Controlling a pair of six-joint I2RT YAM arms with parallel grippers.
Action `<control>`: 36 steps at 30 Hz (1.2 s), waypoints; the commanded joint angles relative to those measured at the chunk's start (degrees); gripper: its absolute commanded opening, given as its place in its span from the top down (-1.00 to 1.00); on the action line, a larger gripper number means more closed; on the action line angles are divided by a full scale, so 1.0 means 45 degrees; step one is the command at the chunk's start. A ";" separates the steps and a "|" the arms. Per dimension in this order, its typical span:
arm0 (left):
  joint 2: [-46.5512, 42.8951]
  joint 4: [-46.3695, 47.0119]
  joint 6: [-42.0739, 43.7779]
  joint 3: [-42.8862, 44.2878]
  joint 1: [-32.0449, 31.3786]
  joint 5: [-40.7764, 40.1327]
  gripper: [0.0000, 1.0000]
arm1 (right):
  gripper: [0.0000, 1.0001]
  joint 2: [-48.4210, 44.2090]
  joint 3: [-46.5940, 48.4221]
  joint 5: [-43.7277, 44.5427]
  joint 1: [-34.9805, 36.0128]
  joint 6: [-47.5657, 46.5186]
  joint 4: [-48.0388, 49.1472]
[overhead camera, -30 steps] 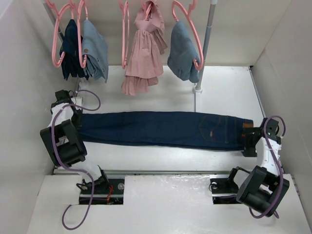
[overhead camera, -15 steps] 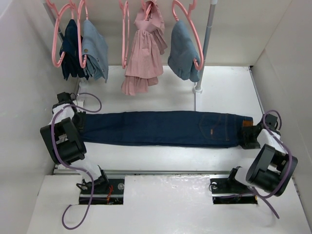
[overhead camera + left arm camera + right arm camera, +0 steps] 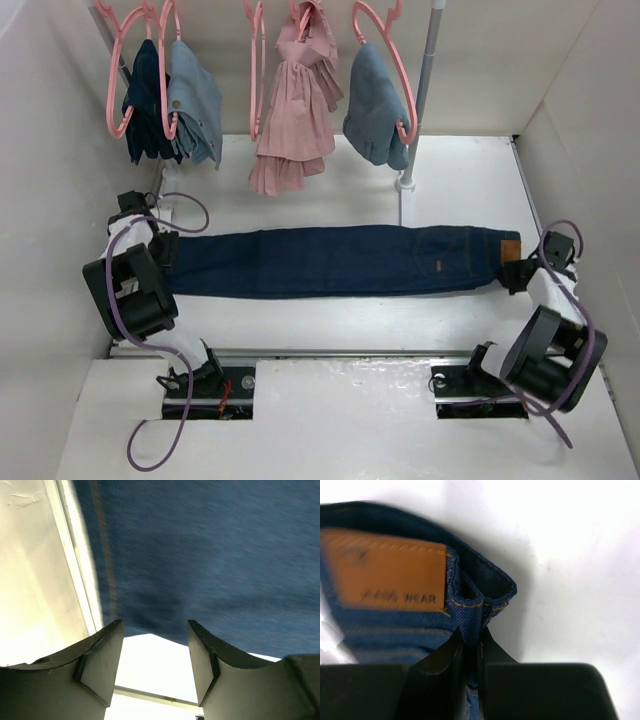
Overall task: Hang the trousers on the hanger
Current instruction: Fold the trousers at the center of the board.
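The trousers (image 3: pixel 320 262) lie flat and stretched across the counter (image 3: pixel 330 325), waistband to the right and hems to the left, well apart from the pink hanger (image 3: pixel 256 90) hanging at the back. The right claw (image 3: pixel 470 647) is pressed together on a thin fold of waistband just beside the leather patch (image 3: pixel 390 575). So shallow a bite may slip once the cloth's weight comes on it. The left claw (image 3: pixel 155 650) stands spread with only bare counter between its fingers (image 3: pixel 100 660), so a lift now would drag the hem end and let the legs sag or twist.
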 commanded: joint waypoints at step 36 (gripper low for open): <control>0.1048 -0.0426 -0.1341 -0.0204 -0.5334 0.5090 -0.06 | 1.00 0.3594 0.9355 1.3505 2.0516 0.1995 -0.3563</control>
